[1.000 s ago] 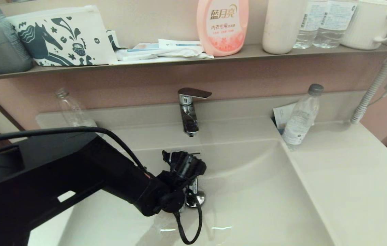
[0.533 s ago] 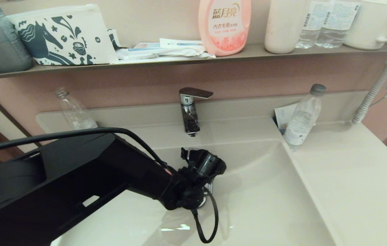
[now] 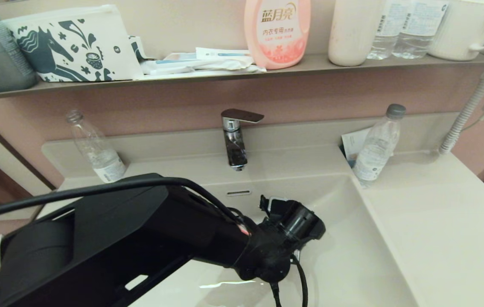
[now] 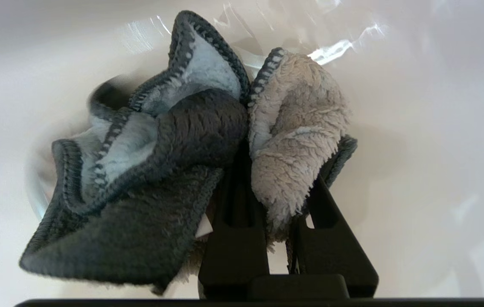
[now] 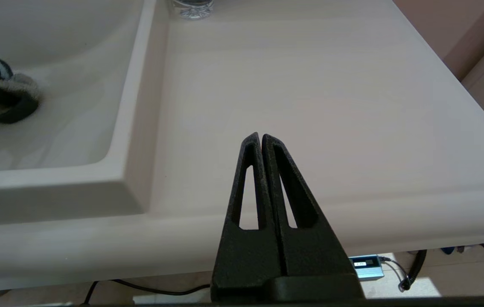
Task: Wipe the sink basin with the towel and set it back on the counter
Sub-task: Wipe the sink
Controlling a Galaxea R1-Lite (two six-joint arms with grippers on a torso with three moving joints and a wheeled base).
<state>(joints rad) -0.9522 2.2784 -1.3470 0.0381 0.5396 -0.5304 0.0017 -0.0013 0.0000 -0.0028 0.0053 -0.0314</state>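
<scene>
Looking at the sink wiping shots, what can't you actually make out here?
- Round chrome drain plug: not seen in the head view, where the black left arm covers that part of the cream-white sink basin.
- Fluffy blue-grey towel: hidden under the left gripper in the head view.
- Towel's contact with the basin: hidden beneath the bunched cloth in the left wrist view.
- Right gripper: outside the head view.

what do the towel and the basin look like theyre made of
Towel: soft fluffy terry or microfibre by its fuzzy pile, with a stitched darker edge. Basin: glossy cream-white, likely ceramic or cast resin; it shows sharp light glints.
</scene>
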